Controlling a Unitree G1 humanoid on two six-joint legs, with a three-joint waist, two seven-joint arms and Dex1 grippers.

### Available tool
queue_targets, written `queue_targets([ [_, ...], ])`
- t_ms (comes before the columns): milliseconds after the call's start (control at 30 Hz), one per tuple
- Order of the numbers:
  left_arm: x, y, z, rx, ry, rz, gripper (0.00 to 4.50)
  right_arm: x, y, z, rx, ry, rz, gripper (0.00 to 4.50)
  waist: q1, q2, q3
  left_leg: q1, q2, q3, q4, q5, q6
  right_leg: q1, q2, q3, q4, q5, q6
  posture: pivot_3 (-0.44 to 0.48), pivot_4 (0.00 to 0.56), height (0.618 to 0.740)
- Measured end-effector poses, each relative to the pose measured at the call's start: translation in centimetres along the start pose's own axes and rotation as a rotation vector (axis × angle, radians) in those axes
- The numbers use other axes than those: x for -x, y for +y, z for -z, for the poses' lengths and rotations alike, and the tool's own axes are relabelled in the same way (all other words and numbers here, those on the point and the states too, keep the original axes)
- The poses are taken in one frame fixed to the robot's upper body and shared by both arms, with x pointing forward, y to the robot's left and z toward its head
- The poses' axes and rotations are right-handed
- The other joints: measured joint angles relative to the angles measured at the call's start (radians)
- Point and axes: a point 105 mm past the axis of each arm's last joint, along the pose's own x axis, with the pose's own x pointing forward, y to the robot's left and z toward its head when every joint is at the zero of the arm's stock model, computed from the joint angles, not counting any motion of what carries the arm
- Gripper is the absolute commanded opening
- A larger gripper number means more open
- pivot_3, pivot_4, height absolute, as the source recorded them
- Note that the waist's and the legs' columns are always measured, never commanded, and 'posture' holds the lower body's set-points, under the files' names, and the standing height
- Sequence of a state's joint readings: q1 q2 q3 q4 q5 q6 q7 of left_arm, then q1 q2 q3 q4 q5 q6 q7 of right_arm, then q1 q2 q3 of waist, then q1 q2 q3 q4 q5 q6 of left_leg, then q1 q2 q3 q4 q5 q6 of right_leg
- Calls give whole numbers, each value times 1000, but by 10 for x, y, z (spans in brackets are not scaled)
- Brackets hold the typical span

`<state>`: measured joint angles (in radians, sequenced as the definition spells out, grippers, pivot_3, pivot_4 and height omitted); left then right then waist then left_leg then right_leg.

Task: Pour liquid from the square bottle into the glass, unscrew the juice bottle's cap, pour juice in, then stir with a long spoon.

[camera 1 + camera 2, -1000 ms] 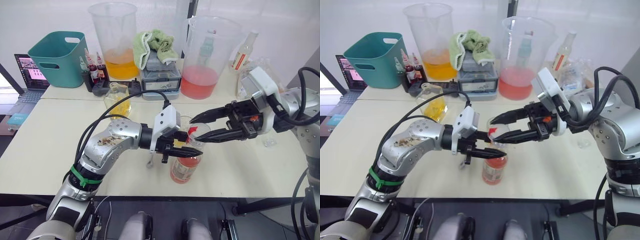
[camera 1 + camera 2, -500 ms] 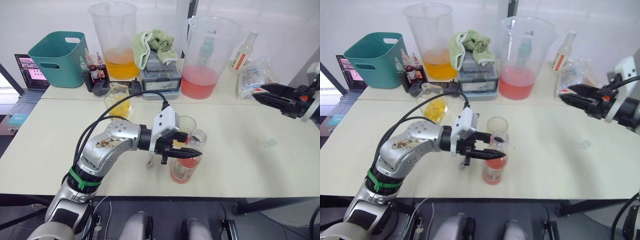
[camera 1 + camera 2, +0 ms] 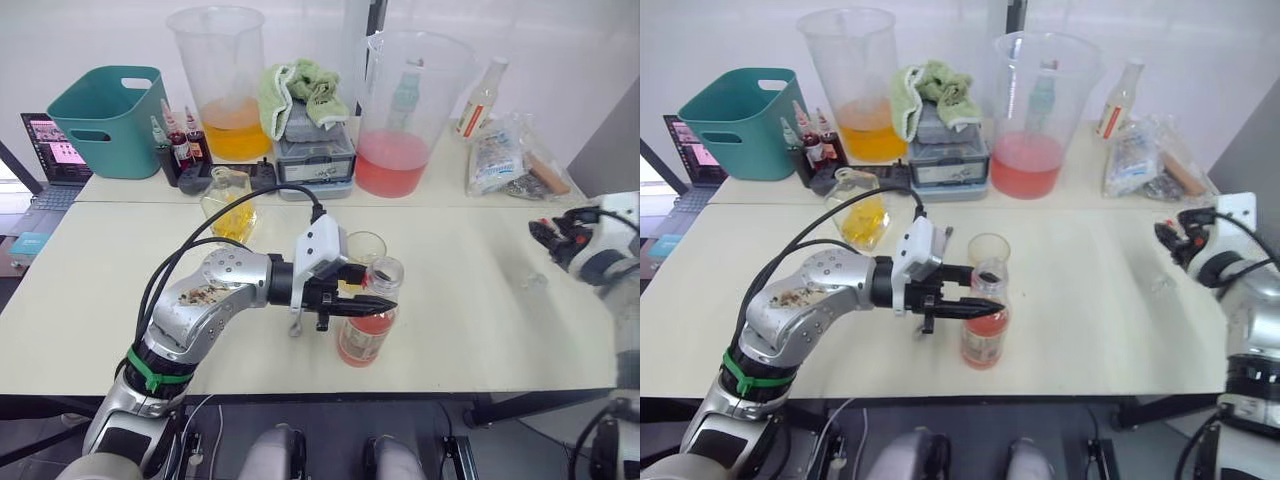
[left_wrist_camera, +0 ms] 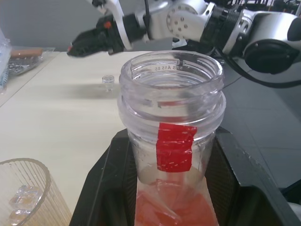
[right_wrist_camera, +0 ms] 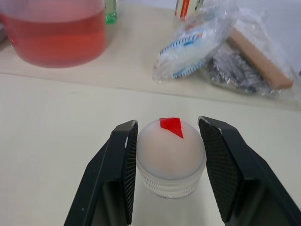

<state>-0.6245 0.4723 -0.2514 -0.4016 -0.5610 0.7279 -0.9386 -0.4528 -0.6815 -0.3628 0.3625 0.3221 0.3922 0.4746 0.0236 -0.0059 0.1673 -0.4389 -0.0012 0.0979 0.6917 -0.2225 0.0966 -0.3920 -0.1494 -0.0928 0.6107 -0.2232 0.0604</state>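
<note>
Cream table [image 3: 480, 330] — cluttered behind (jugs, teal bin).

Lab bench: measuring jugs [image 3: 405, 110], dye bottles [image 3: 178, 135]

Cream table [image 3: 480, 300] against a white, seemingly windowless wall [image 3: 90, 30].

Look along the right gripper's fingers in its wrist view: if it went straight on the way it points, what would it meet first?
The right gripper, shut on the cap, points over bare table toward the plastic packets at the back. Those packets look like the first thing in line, though the depth is unclear.
</note>
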Motion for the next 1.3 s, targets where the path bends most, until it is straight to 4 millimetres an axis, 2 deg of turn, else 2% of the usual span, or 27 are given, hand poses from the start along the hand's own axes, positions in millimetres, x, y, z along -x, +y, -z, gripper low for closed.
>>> queue_targets([
  [133, 1, 1, 0, 6, -1, -9, 1602, -6, 21, 27, -11, 51, -17, 1590, -6, 1, 0, 0, 0, 0, 0, 0, 0, -1, 0, 1, 0, 0, 0, 0, 150, 739],
  [433, 2, 2, 0, 10, 0, -14, 1602, -13, 34, 32, 16, 71, -19, 1590, -11, 2, 0, 0, 0, 0, 0, 0, 0, -1, 1, 1, 0, 0, 0, 0, 150, 739],
  [500, 2, 2, 0, 10, 0, -15, 1602, -14, 35, 31, 23, 74, -22, 2592, -12, 2, 0, 0, 0, 0, 0, 0, 0, -1, 1, 1, 0, 0, 0, 0, 150, 739],
  [633, -2, 8, -2, 20, 3, -11, 1602, -16, 39, 26, 21, 65, -37, 3836, -9, 2, 0, 0, 0, 0, 0, 1, -1, 0, 1, 1, 0, 0, 0, 0, 150, 739],
  [667, -4, 10, -3, 24, 4, -6, 1602, -17, 39, 24, 21, 61, -40, 4348, -9, 2, 0, 0, -1, 0, 0, 1, -1, 0, 1, 1, 0, 0, 0, 0, 150, 739],
  [733, -6, 11, -4, 29, 4, -4, 1602, -17, 40, 22, 23, 60, -45, 4476, -10, 2, 0, 0, -1, 0, 0, 1, -1, 0, 1, 1, 0, 0, 0, 0, 150, 739],
  [800, -7, 11, -4, 32, 8, -2, 1602, -15, 44, 14, 31, 54, -58, 4476, -11, 3, 0, 0, 0, 0, -1, 1, -1, -1, 1, 2, 1, 0, 0, 0, 150, 739],
  [867, -7, 11, -3, 34, 10, -2, 1602, -12, 49, -4, 23, 19, -77, 4476, -11, 4, 0, 0, 0, 0, -1, 1, -1, -1, 1, 2, 1, 0, 0, 0, 150, 739],
  [1000, -4, 7, -2, 27, 12, -4, 1602, -4, 61, -50, 27, -64, -142, 4476, -10, 4, 0, 0, 0, 0, -1, 0, -1, -1, 1, 2, 1, 0, 0, 0, 150, 739],
  [1100, 2, 4, -1, 29, 8, -13, 1602, 13, 61, -80, 64, -90, -216, 4476, -6, 4, 0, 0, 0, -1, -1, 0, 0, -1, 0, 2, 0, 0, 0, 0, 150, 739],
  [1167, 6, 3, -2, 16, 19, -17, 1602, 25, 67, -90, 94, -84, -303, 4476, -9, 4, 0, 0, 0, -1, -2, 0, 0, -2, 1, 2, 0, 0, 0, 0, 150, 739],
  [1300, 14, 0, -2, 22, 34, -35, 1602, 52, 95, -93, 120, -38, -573, 4476, -15, 4, 0, 0, 0, 0, -4, -2, 3, -3, 1, 3, 0, 0, -1, 0, 150, 739],
])
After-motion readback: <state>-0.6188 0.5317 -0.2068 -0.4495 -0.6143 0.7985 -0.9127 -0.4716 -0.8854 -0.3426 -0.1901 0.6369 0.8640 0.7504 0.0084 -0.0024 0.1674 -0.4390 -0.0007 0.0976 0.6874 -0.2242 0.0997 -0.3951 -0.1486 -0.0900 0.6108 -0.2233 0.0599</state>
